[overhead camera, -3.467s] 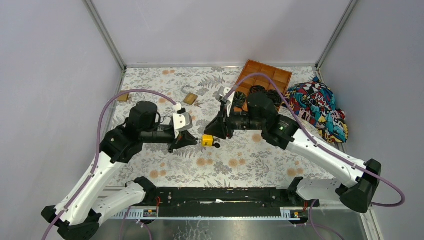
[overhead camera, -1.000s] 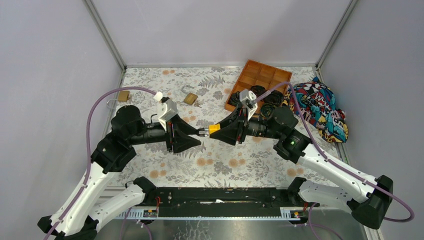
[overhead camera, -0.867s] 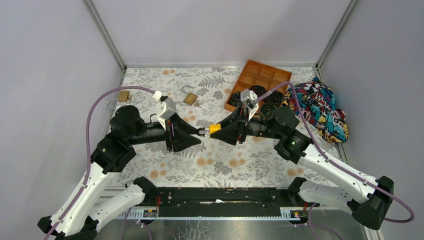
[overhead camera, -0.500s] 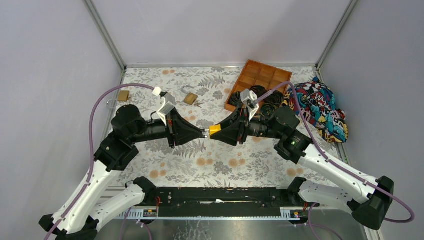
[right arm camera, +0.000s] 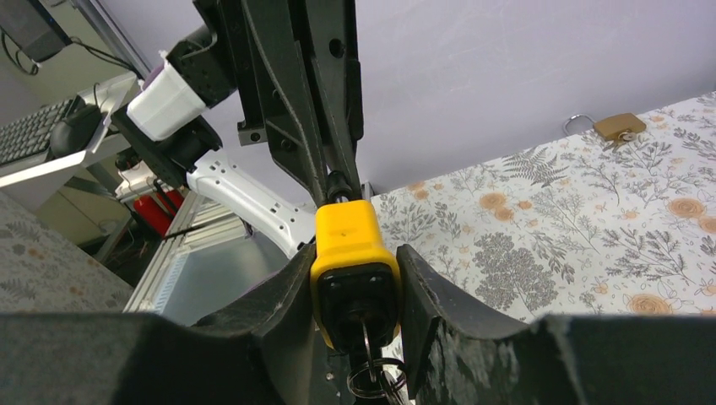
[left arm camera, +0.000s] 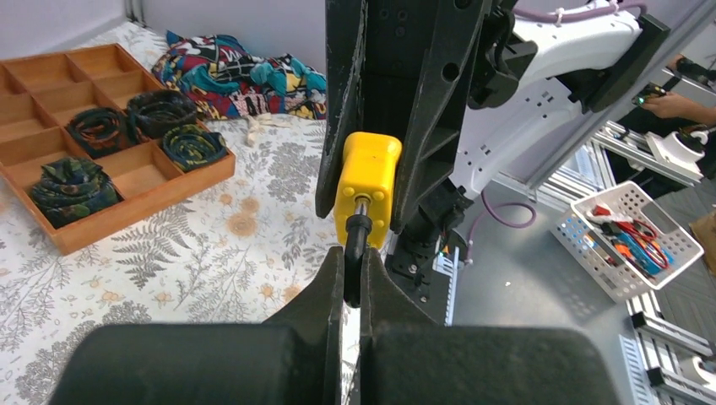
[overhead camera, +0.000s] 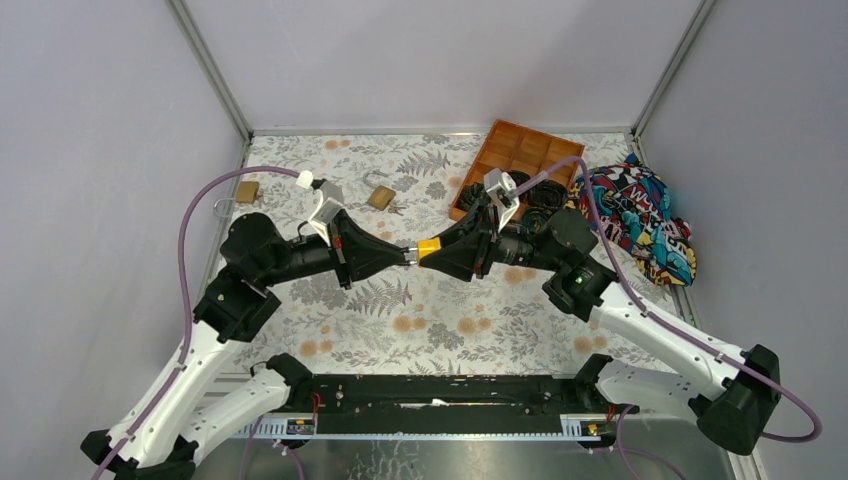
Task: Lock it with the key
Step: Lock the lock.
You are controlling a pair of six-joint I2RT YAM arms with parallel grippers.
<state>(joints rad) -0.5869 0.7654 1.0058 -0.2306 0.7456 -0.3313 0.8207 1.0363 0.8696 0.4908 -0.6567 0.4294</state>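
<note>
A yellow padlock [overhead camera: 429, 249] hangs in the air between my two arms above the middle of the table. My right gripper [overhead camera: 447, 250] is shut on its yellow body [right arm camera: 350, 245], one finger on each side. The key [right arm camera: 369, 339] sticks into the lock's black underside, with a key ring [right arm camera: 371, 381] hanging from it. My left gripper [overhead camera: 403, 254] meets the lock from the left. In the left wrist view, that left gripper [left arm camera: 353, 272] is shut on the black shackle [left arm camera: 355, 240] that stands out of the yellow body [left arm camera: 368, 186].
Two brass padlocks lie on the floral table, one at the far left [overhead camera: 247, 190] and one at the back middle [overhead camera: 379, 197]. A wooden compartment tray [overhead camera: 520, 152] with black coiled bands stands at the back right. A colourful cloth bag [overhead camera: 640, 215] lies beside it.
My left gripper has opened at the padlock and shut again on its shackle. Both arms have lifted slightly toward the back. The right gripper's hold on the lock has changed.
</note>
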